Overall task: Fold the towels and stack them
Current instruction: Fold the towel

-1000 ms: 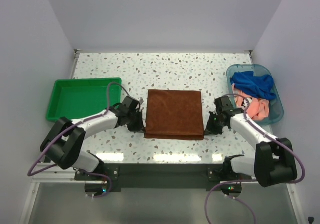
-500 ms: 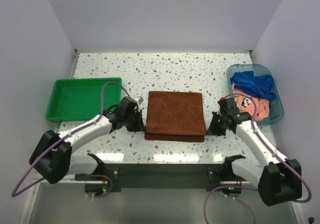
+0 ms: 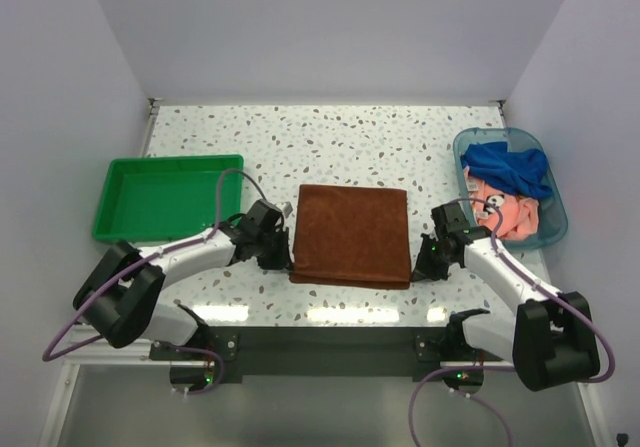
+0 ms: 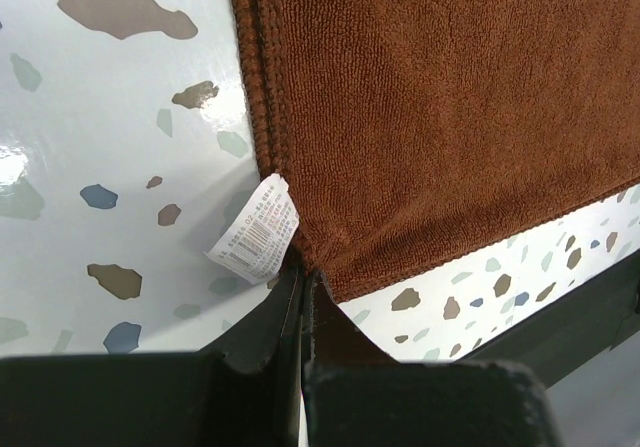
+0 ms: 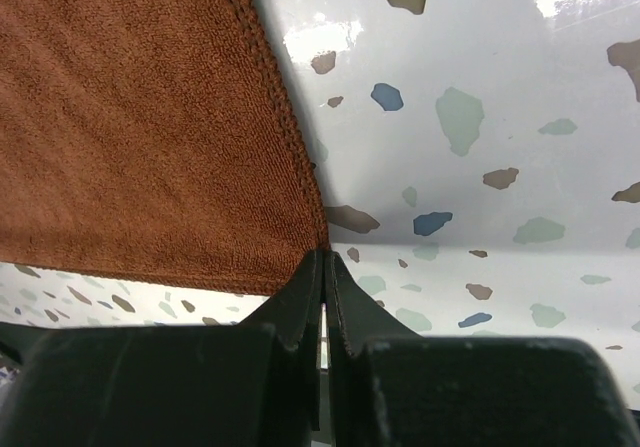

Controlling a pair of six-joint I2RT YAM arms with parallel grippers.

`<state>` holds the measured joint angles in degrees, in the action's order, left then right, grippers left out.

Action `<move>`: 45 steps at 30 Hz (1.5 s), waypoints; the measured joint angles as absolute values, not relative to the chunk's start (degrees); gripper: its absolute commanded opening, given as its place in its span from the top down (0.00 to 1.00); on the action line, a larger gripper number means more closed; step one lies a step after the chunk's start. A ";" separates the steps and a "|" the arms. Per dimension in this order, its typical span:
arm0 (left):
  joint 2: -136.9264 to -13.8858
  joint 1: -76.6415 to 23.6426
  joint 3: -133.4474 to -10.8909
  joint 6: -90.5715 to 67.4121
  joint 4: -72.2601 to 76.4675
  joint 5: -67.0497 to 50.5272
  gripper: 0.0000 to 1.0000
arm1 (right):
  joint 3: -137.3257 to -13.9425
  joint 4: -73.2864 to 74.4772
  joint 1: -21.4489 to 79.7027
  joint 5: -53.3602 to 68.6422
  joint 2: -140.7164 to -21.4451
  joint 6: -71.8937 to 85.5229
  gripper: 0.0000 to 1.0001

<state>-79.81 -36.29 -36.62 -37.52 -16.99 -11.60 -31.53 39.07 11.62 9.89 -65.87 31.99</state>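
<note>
The rust-brown towel (image 3: 350, 233) lies folded flat at the table's middle. My left gripper (image 3: 289, 264) is at its near left corner, and the left wrist view shows that gripper (image 4: 305, 272) shut on the corner of the rust-brown towel (image 4: 440, 117), beside a white label (image 4: 255, 231). My right gripper (image 3: 416, 268) is at the near right corner. In the right wrist view it (image 5: 325, 255) is pinched shut on the corner of the rust-brown towel (image 5: 140, 127). A royal blue towel (image 3: 510, 166) and a pink one (image 3: 512, 217) lie crumpled in the tub.
A green plastic tray (image 3: 160, 199) stands at the left. The clear blue tub (image 3: 554, 189) stands at the right, close behind my right arm. The table's dark front edge (image 4: 570, 317) runs just on the near side of both grippers.
Both grippers have moved a little toward the near edge with the towel's corners. The towel's near edge, lifted and layered half a second ago, still looks layered.
</note>
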 measured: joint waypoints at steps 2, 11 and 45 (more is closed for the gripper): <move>-79.81 -36.38 -36.62 -37.52 -17.04 -11.46 1.00 | -31.53 39.05 11.62 9.89 -66.00 32.10 1.00; -79.55 -36.42 -36.62 -38.37 -17.74 -10.68 1.00 | -31.44 37.98 12.16 9.96 -69.14 32.56 1.00; -89.06 -36.51 -45.19 -37.82 -22.76 -9.43 1.00 | -36.42 34.26 12.32 11.16 -78.46 32.42 1.00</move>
